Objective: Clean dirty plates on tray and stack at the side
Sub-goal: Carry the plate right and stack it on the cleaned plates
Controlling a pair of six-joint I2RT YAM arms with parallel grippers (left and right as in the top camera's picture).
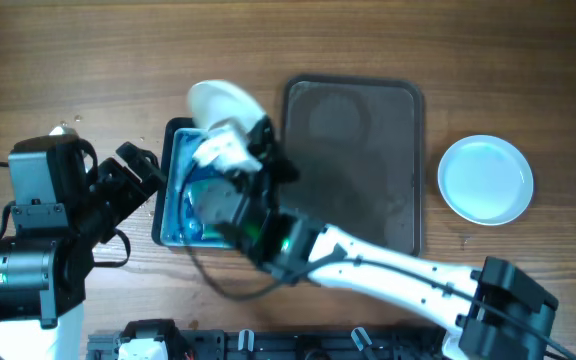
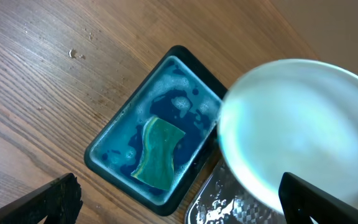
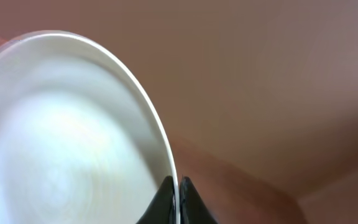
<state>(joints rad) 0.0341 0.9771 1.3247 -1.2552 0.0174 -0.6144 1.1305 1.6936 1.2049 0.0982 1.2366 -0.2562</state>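
The plate (image 1: 223,103) hung tilted above the upper end of the blue basin (image 1: 163,215), left of centre in the overhead frame. The right gripper (image 3: 178,198) pinched it at the rim, its jaws all but closed with only the thin edge between them. The plate looked stiff, light and smooth, probably wet and slick, and a drop would likely chip it. An edge pinch leaves it free to swing, so a deeper bite over the rim seemed the safer hold. The tray (image 1: 353,170), just right of the basin, carried no plates, and a second white plate (image 1: 485,178) sat on the wood near the right edge; whether others lay under it could not be told. The left gripper (image 2: 179,196) stood wide open with nothing in it, hovering just left of the basin. Only the left wrist view showed the whole green sponge (image 2: 159,152) lying in foamy blue water. Only the right wrist view showed the fingers' hold on the rim up close. Only the overhead took in the second plate.
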